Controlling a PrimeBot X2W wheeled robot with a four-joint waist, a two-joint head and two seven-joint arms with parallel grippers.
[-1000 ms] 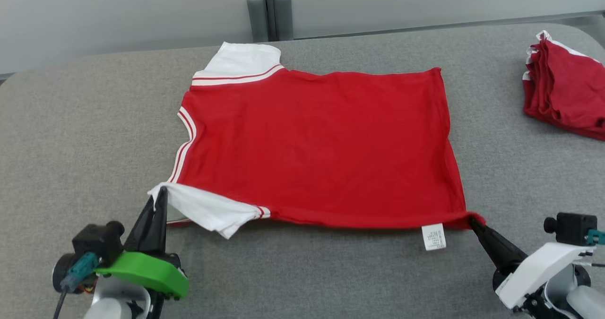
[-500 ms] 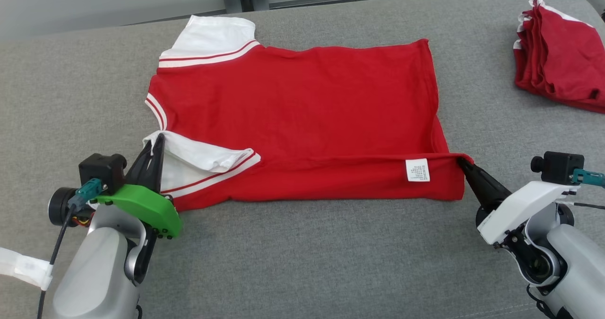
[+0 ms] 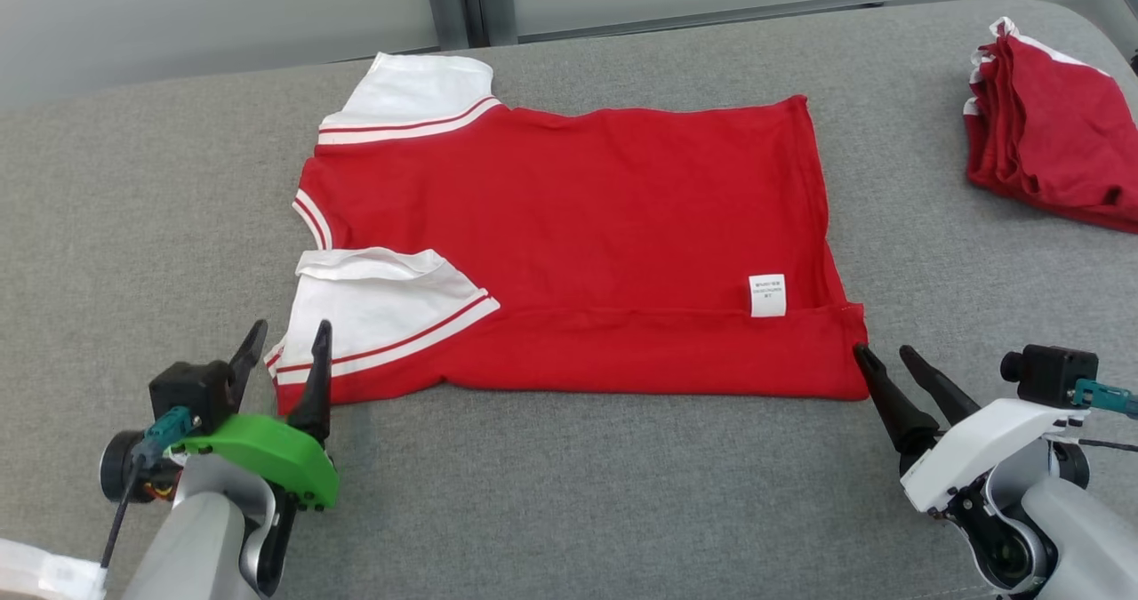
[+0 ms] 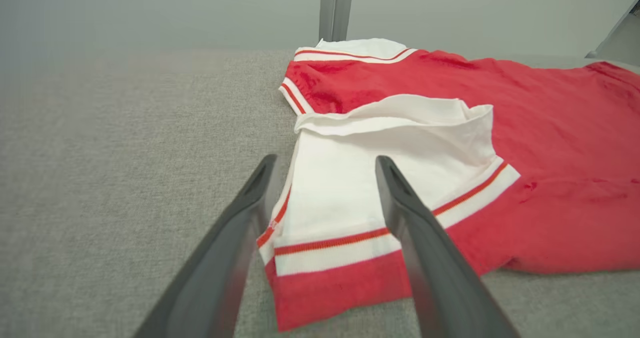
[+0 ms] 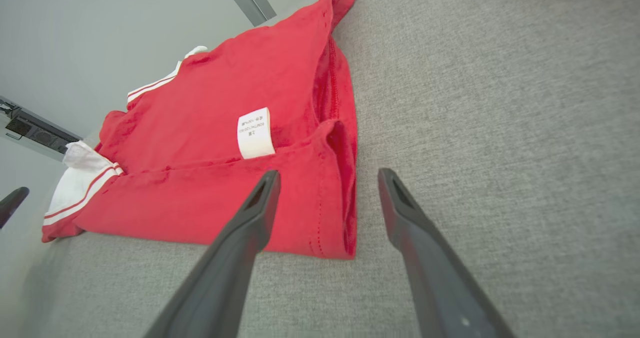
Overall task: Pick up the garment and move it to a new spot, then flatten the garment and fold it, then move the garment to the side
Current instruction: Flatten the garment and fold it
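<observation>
Folding is in hand: the red shirt (image 3: pixel 569 227) lies flat on the grey tabletop (image 3: pixel 569 493), its near edge doubled over. The sleeve corner sits at the tips of the left jaws, the hem corner just ahead of the right jaws. Both jaws stand spread, holding nothing. The next move likely calls for a fresh pinch on both corners.

L wrist cover (image 3: pixel 267 480) green | R wrist shell (image 3: pixel 978 444) white | jaws long, dark | cams (image 3: pixel 191 387) blk, teal plugs (image 3: pixel 169 427)
</observation>
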